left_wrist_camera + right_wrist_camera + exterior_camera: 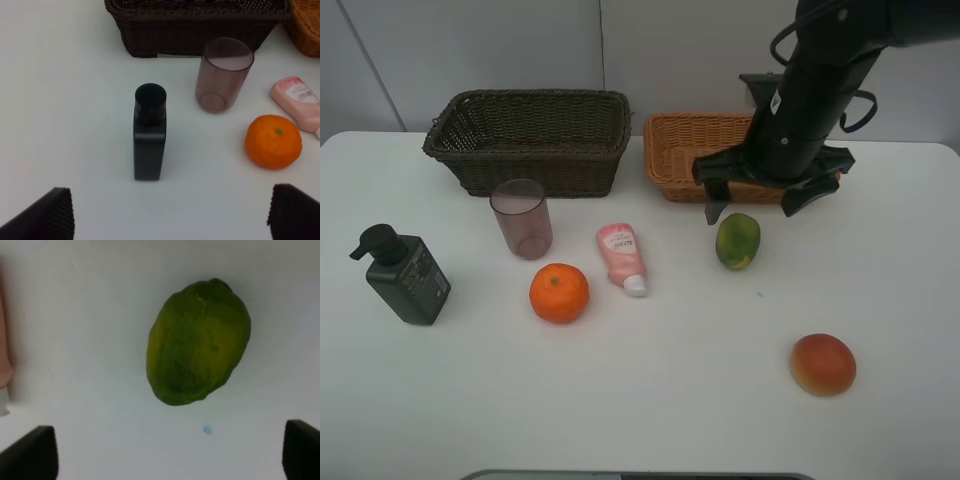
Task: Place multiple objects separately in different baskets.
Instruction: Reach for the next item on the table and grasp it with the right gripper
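Baskets stand side by side at the back of the table (670, 420): the dark brown basket (535, 160) on the left, the light tan basket (672, 150) on the right, partly hidden by the right arm. We see nothing inside either. All six objects lie out on the white top: the pump bottle (408, 276) far left, the mauve cup (521, 218) just before the dark basket, the orange (559, 293), the pink tube (623, 258), the green mango (737, 241) just in front of the tan basket, and the red-orange fruit (823, 364) well apart at the near right.

The right gripper (757, 205) hovers over the mango, jaws spread wide with nothing between them. In the right wrist view the fruit lies on its side ahead of the two tips, untouched. The left gripper (170, 214) is likewise released and empty, facing the upright bottle.

We judge the step in hand to be the first pick, the mango. The next move calls for lowering the right gripper until the tips straddle the fruit across its narrow width. We then close gently, since the rounded skin may roll or slip, and carry it the short way back into the tan basket.
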Controlling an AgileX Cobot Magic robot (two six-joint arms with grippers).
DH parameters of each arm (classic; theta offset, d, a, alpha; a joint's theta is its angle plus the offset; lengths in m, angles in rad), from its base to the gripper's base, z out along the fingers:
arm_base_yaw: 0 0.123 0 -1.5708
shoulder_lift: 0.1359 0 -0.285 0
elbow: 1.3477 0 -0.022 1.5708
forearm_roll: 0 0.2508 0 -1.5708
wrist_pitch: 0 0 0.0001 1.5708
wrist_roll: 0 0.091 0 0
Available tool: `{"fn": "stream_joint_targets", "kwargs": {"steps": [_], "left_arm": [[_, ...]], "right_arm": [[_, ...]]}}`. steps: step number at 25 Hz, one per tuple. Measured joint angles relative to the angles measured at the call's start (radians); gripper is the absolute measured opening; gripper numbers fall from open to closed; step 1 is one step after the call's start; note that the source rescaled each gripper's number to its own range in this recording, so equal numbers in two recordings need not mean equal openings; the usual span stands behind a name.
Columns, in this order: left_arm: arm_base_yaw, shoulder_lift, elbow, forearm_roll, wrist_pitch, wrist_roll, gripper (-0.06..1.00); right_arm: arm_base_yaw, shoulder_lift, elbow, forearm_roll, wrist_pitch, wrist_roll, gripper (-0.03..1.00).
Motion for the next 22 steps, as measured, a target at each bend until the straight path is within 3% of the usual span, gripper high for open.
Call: {"fn": "stream_joint_targets", "kwargs": {"steps": [6,13,22], "left_arm": [[0.000,0.000,0.000,0.000,0.000,0.000,1.00],[0.000,0.000,0.000,0.000,0.000,0.000,1.00],[0.000,0.000,0.000,0.000,0.000,0.000,1.00]], "right_arm": [[-0.019,0.041,-0.001,0.011,-0.013,0.013,1.00],[-0.026,0.085,-0.006,0.019,-0.108,0.079,1.00],[-0.027,0.216,-0.089,-0.054,-0.083,0.161,1.00]]}}
